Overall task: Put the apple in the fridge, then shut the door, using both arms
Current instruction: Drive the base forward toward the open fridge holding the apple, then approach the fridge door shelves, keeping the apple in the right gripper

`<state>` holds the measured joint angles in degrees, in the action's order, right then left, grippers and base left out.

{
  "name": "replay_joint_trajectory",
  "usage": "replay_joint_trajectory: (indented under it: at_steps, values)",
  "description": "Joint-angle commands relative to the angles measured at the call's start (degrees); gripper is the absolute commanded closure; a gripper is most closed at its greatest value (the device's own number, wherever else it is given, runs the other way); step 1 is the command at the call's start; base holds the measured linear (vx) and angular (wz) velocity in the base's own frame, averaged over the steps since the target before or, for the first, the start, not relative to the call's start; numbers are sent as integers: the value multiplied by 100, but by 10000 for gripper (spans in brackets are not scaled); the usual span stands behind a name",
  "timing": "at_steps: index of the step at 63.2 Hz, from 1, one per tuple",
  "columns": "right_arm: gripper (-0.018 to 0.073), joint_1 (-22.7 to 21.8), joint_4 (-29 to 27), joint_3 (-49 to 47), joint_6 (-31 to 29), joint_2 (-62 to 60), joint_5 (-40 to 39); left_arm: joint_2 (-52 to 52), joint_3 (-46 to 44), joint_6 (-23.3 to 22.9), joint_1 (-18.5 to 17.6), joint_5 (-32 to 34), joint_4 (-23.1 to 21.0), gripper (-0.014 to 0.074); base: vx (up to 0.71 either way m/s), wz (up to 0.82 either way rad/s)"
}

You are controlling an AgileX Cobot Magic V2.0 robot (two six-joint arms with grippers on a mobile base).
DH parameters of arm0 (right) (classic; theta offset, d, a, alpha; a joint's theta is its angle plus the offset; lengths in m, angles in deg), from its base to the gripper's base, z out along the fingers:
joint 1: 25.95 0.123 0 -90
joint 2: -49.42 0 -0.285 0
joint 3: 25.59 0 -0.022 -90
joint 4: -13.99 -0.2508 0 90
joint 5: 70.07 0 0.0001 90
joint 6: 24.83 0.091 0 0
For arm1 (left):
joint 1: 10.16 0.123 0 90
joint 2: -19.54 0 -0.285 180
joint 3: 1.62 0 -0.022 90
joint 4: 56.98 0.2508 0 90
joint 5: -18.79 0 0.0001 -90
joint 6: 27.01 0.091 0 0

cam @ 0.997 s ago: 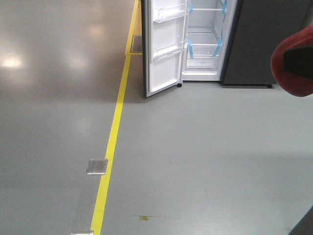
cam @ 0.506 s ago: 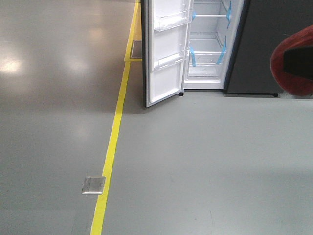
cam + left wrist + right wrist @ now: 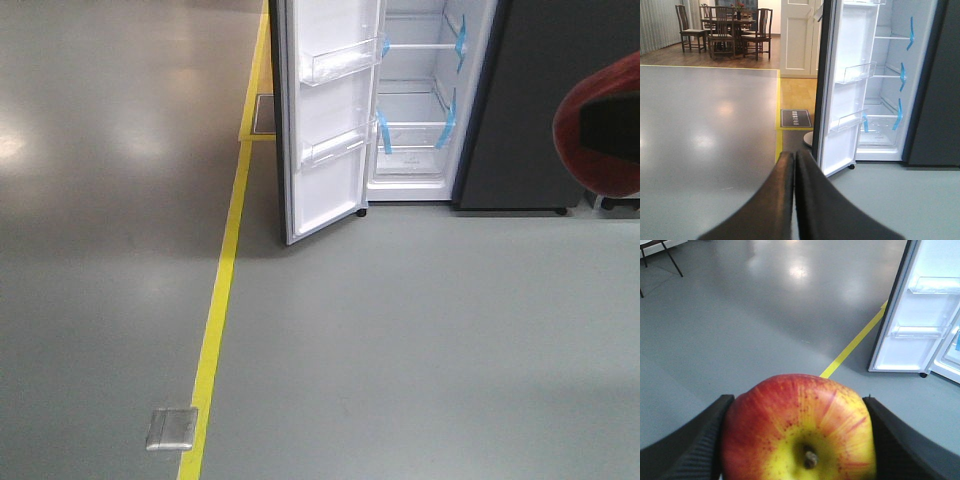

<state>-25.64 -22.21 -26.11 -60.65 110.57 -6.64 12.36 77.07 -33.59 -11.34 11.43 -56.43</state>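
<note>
The fridge [image 3: 520, 110] stands ahead, dark grey outside, its white inside [image 3: 415, 130] showing glass shelves and blue tape strips. Its door [image 3: 330, 120] is swung open to the left, white inner face with clear bins toward me. My right gripper [image 3: 797, 440] is shut on the red and yellow apple [image 3: 797, 430], stem toward the camera; the apple shows blurred at the right edge of the front view [image 3: 600, 125]. My left gripper [image 3: 795, 165] is shut and empty, pointing ahead, almost level, toward the open door. The fridge [image 3: 885, 100] lies beyond it.
A yellow floor line [image 3: 222, 280] runs toward the fridge's left side. A metal floor plate [image 3: 171, 428] sits beside it. A dark mat [image 3: 795, 118] lies behind the door. Wooden chairs and a table [image 3: 725, 30] stand far back left.
The view has moved forward and to the right: the fridge and open door look larger and nearer, and the floor plate has slid down the frame. The apple stays held.
</note>
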Motion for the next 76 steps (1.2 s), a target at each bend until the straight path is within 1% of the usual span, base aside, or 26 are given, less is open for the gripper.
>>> replay_joint_trajectory:
  at_steps: [1,76]
  values:
    - [563,-15,-222,-133,-28,-30,-372,82,122,-34,3,433,-55,603,27,-6]
    - [563,-15,-222,-133,-28,-30,-372,82,122,-34,3,433,-55,603,23,-2]
